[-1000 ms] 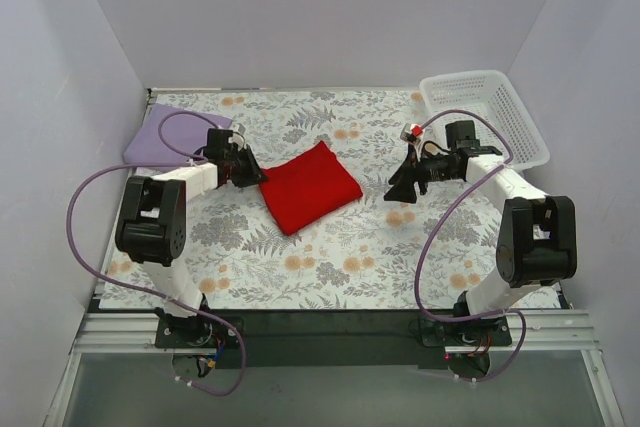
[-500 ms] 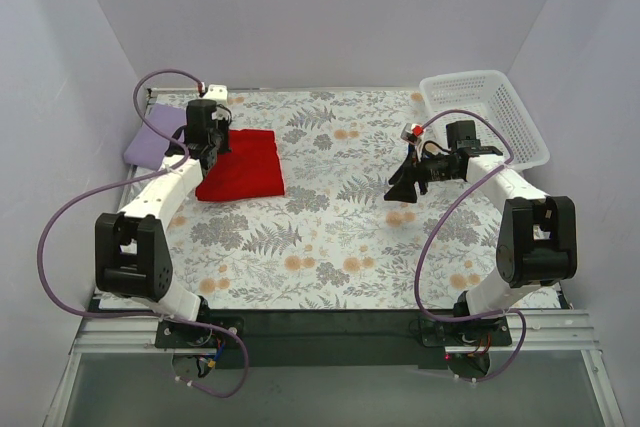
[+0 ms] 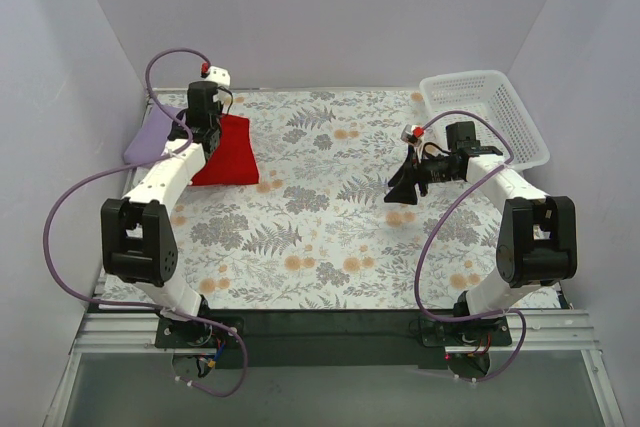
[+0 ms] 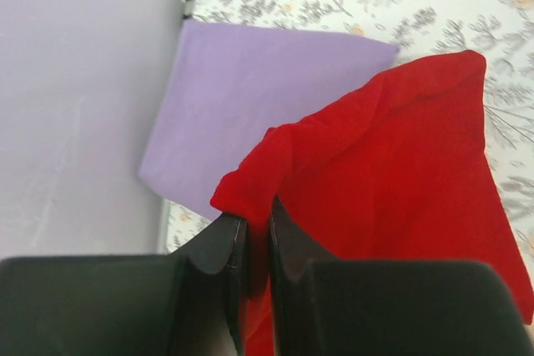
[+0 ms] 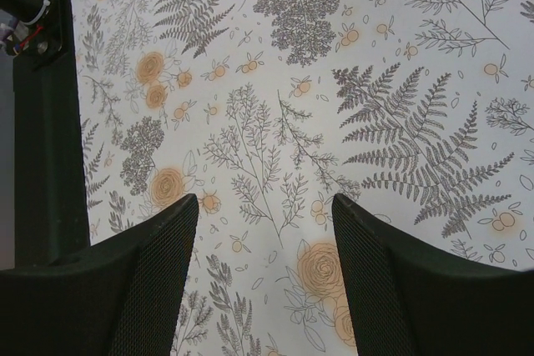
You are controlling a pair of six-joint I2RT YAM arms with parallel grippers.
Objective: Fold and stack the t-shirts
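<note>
At the far-left corner of the floral table (image 3: 330,237), the pale lilac t-shirt (image 4: 250,97) lies flat, a smooth folded rectangle. Just beside it the bright red t-shirt (image 4: 400,172) hangs folded and mostly smooth, its edge pinched in the left gripper (image 4: 257,224). The right gripper (image 5: 265,206) hovers spread wide, holding nothing.

inner t-shirt (image 3: 230,152) beside corner t-shirt (image 3: 148,140), basket (image 3: 520,127) back-right

Red t-shirt (image 3: 230,152) and lilac t-shirt (image 3: 148,139) are seen upper left; worktop (image 3: 320,237) is printed with grey ferns and orange flowers.
</note>
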